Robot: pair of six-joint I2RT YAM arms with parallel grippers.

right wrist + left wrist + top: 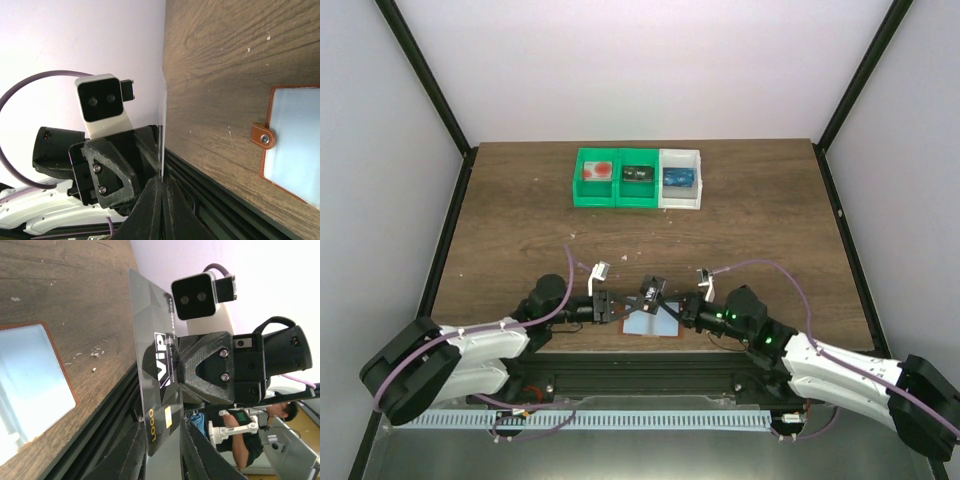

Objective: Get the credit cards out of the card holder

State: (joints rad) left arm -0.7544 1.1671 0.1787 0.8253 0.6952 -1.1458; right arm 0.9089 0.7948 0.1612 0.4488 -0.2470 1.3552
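**One black card held up between two pincers**

One table (520, 230) carries three bins (618, 203), two green and one white, well beyond the pincers with bare wood between. One card holder (645, 326) lies open just below them, near the table's near edge. The right pincer (161, 187) is clamped on the single black card (159, 365). The left pincer (164, 432) has its fingers apart around the card's end; whether they grip it, I cannot tell.

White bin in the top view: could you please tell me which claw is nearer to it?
Right, narrowly. The right claw sits well on the near side of the white bin, almost in line; the left claw is as far back, offset leftward.
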